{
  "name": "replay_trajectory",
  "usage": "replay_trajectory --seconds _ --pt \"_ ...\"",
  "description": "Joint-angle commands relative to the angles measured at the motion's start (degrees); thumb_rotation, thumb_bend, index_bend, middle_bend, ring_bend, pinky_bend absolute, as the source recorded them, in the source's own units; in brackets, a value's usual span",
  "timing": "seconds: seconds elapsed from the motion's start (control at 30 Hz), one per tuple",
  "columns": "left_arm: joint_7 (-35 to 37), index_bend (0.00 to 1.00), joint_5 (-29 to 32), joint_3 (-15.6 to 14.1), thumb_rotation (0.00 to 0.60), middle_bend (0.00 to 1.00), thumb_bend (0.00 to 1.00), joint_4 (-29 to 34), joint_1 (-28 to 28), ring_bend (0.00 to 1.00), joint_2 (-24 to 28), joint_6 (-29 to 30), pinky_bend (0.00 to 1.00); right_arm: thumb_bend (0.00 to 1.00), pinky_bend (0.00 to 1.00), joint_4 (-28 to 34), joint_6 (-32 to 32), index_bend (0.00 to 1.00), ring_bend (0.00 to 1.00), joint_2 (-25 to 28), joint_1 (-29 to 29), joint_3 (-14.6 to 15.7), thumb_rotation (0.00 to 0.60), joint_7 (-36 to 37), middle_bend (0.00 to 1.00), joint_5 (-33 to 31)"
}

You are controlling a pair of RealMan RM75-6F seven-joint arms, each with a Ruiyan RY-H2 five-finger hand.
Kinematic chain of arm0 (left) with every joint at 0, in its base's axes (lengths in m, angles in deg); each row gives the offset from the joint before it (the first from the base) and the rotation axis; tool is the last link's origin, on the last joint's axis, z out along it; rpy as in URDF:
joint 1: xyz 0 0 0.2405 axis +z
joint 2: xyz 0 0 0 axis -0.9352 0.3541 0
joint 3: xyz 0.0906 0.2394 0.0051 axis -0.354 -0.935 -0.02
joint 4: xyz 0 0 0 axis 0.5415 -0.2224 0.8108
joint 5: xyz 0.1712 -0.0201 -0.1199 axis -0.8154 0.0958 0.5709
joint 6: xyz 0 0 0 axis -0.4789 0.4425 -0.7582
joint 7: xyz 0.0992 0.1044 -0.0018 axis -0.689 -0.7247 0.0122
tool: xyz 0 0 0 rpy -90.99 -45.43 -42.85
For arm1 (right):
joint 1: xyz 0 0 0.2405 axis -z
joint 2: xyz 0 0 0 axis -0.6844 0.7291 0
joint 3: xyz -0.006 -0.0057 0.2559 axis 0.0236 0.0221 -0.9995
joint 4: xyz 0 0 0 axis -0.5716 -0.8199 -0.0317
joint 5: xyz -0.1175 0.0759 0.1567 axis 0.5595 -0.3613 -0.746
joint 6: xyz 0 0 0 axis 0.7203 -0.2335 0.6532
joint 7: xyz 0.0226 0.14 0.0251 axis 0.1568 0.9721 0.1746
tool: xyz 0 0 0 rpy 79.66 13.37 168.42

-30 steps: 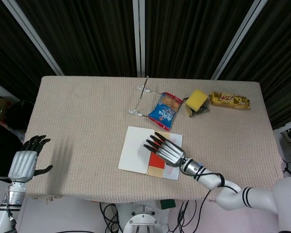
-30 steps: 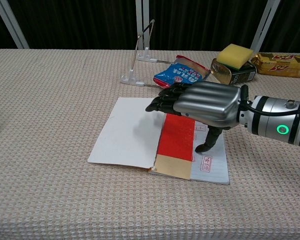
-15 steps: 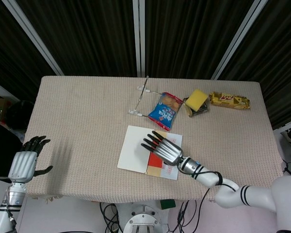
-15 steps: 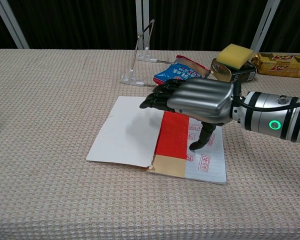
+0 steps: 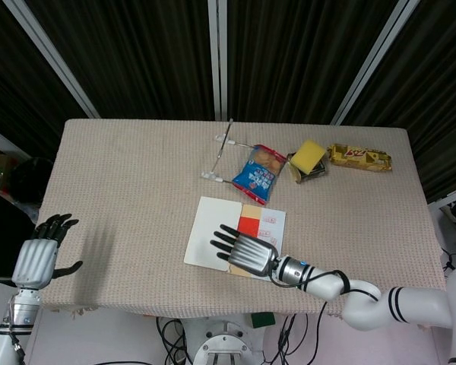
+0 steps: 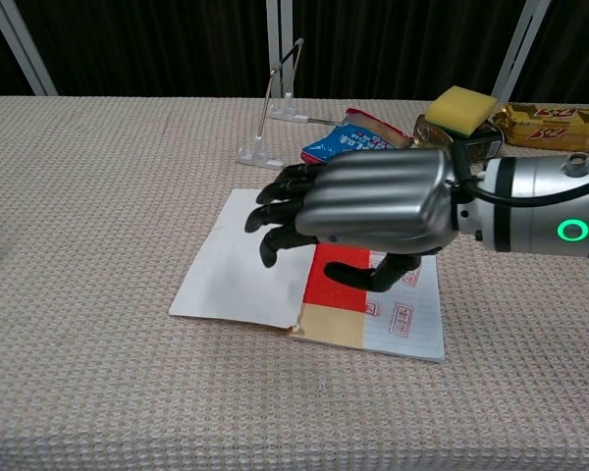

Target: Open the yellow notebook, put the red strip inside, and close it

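The notebook [image 5: 205, 232] lies open near the table's front edge, its white left leaf [image 6: 231, 270] flat and a lined, red-stamped page on the right. The red strip [image 5: 248, 225] lies along the middle of it, beside the spine, with a tan band below it [image 6: 332, 327]. My right hand [image 5: 243, 253] hovers palm-down over the notebook's near half, fingers spread and slightly bent, holding nothing. In the chest view this hand [image 6: 373, 201] hides the upper part of the strip [image 6: 336, 285]. My left hand [image 5: 38, 255] hangs open off the table's left front corner.
Behind the notebook lie a blue snack bag [image 5: 258, 173], a wire stand [image 5: 222, 148], a yellow sponge on a tin [image 5: 308, 156] and a chocolate bar [image 5: 359, 157]. The table [image 5: 121, 182] is covered with a beige woven cloth.
My right hand has lifted off the red strip and drawn back toward the front and left, over the spine. The strip and notebook stay put. The left hand has not moved.
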Motion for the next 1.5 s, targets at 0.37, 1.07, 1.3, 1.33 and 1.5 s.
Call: replay_trajectory --seconds 0.37,1.07,1.3,1.33,1.5 --pt "1.2 0.19 0.2 -0.3 0.600 0.13 0.05 -1.0 1.1 0.11 -0.4 0.8 0.20 0.81 0.00 -4.5 -6.0 0.41 0.00 -9.1 -6.1 -2.5 0.600 -8.8 0.05 -1.8" --pt "1.8 0.19 0.0 -0.1 0.600 0.13 0.05 -1.5 1.6 0.11 -0.5 1.2 0.20 0.80 0.00 -13.6 -1.6 0.42 0.00 -17.0 -6.0 -1.3 0.600 -25.9 0.04 -1.4" --pt "1.5 0.19 -0.3 0.1 0.600 0.13 0.05 -1.0 1.5 0.11 -0.3 1.4 0.20 0.80 0.00 -10.1 3.0 0.43 0.00 -14.4 -3.4 -1.1 0.600 -30.9 0.04 -1.4" --pt "1.4 0.19 -0.4 0.1 0.600 0.13 0.05 -0.9 1.4 0.11 -0.3 1.4 0.20 0.80 0.00 -9.5 3.5 0.43 0.00 -14.0 -3.1 -1.1 0.600 -31.7 0.04 -1.6" --pt "0.9 0.19 -0.8 0.2 0.600 0.13 0.05 -0.4 1.1 0.11 -0.2 1.2 0.20 0.80 0.00 -5.9 6.4 0.44 0.00 -11.8 -0.9 -1.1 0.600 -35.0 0.04 -2.5"
